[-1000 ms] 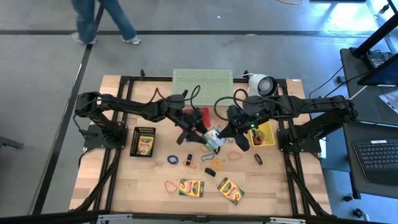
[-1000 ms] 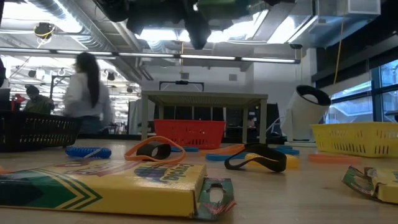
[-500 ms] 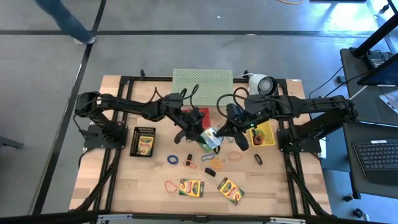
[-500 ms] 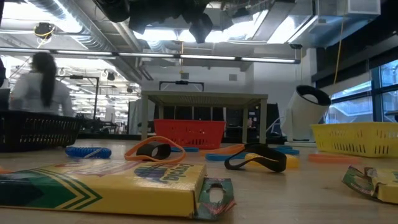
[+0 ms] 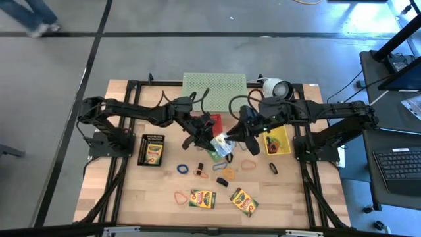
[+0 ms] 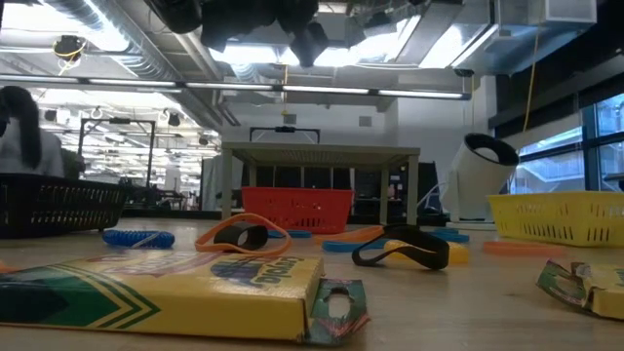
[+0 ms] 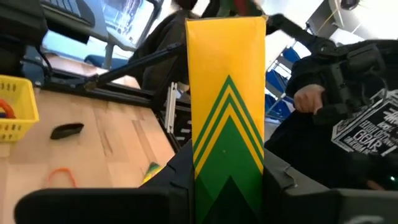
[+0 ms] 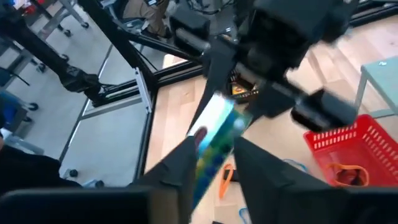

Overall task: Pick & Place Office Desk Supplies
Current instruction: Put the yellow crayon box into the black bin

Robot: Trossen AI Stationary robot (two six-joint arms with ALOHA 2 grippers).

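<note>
Near boxes: two crayon boxes lie flat in the lower centre of the high view, one (image 5: 202, 198) just left of the other (image 5: 243, 201).
Loops: at least five rubber bands are loose on the wood above them, among them a red one (image 5: 179, 196), a blue one (image 5: 182, 170) and an orange one (image 5: 248, 164); an exact count cannot be made.
Black bands: about four small black rubber bands, one (image 5: 273, 168) right of centre; the rest are too small to be sure of.
Step in hand: a hand-over in the air above the table's centre.
Held crayon box (image 5: 222, 145): lifted off the wood, between both grippers.
Left gripper (image 5: 209, 139): clenched on the held crayon box, fingers against both its sides.
Right gripper (image 5: 231, 137): at the box's other end; it is letting go.
Next move: probably the right arm draws clear and the left carries the box to a basket.
Fourth box: one crayon box (image 5: 152, 153) in the black basket (image 5: 143, 150), left of centre.
Other baskets: one red basket (image 5: 212, 120), one yellow basket (image 5: 284, 141).
Total boxes: four.
</note>
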